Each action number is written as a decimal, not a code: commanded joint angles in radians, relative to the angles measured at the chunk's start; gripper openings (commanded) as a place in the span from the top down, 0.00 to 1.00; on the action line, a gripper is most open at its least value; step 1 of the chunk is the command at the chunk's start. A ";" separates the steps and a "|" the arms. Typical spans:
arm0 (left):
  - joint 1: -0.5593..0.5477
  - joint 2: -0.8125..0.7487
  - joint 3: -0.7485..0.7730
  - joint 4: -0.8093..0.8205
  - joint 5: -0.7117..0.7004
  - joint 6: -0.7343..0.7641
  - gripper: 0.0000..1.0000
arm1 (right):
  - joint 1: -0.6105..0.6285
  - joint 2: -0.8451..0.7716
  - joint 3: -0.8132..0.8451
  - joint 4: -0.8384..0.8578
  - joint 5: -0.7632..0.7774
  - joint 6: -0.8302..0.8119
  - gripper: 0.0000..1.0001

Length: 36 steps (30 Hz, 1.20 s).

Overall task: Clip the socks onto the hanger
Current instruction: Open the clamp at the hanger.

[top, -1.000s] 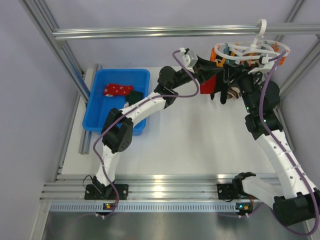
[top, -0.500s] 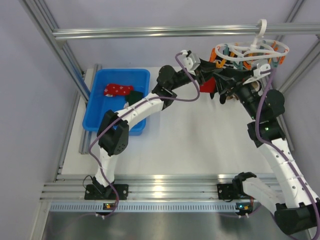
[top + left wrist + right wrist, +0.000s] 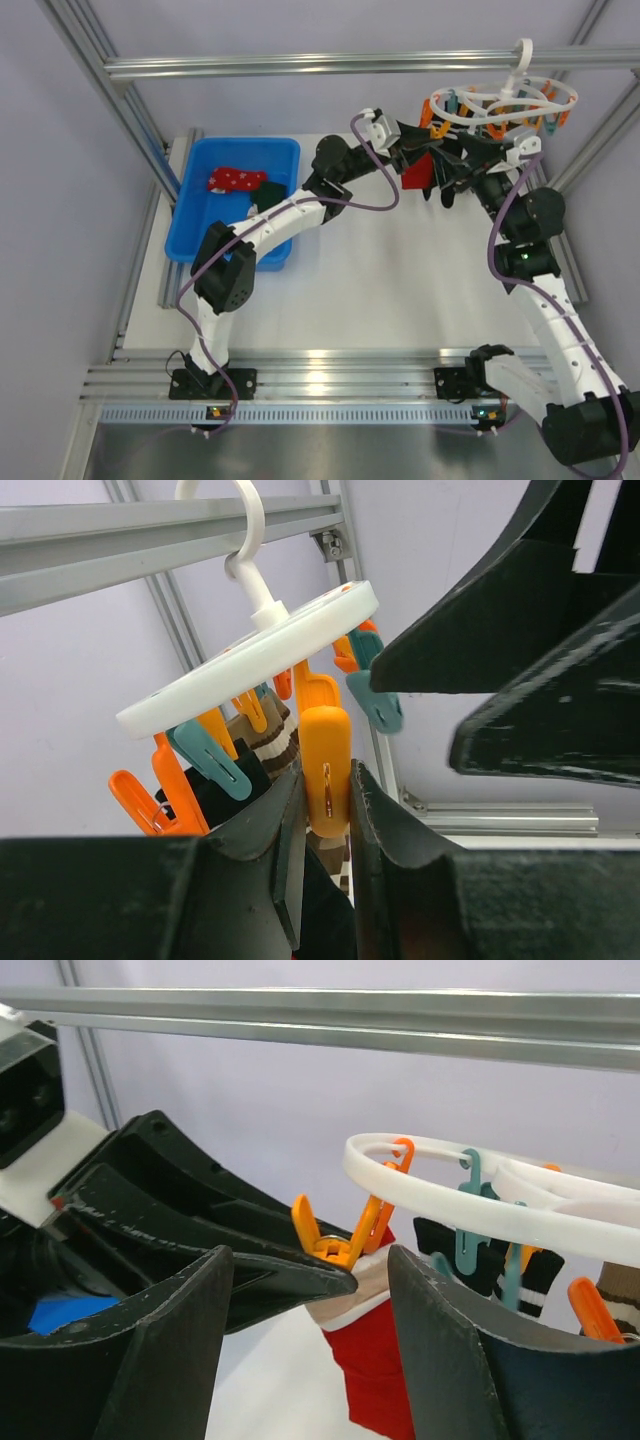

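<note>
Well, on the white table a blue bin stands at the far left. Inside it lie a speckled red sock and a dark green sock. Above the far right corner the hanger hangs by its hook from the metal bar, with its ring tilted. Both arms reach up and meet under its left side. The left gripper is pressed together on one orange peg, with a finger flat against each side of it. The right gripper stands wide apart and touches nothing. Between its fingers hangs a cuffed red sock, the white cuff just at the lower end of that same peg. Whether the peg bites the cuff I cannot tell, because a tip of the left gripper covers that place. A striped sock and a black sock hang from other pegs.
</note>
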 commanded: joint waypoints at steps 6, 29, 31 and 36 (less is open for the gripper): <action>-0.011 -0.062 -0.012 0.071 0.085 0.020 0.97 | -0.031 0.086 0.073 0.137 -0.045 0.096 0.38; -0.039 -0.058 -0.006 0.042 0.118 0.066 0.97 | -0.029 0.171 0.157 0.164 0.086 0.177 0.55; -0.041 -0.057 -0.005 0.039 0.121 0.064 0.95 | -0.031 0.175 0.165 0.160 0.092 0.191 0.64; -0.044 -0.072 -0.014 0.019 0.130 0.064 0.72 | -0.031 0.174 0.168 0.147 0.078 0.233 0.80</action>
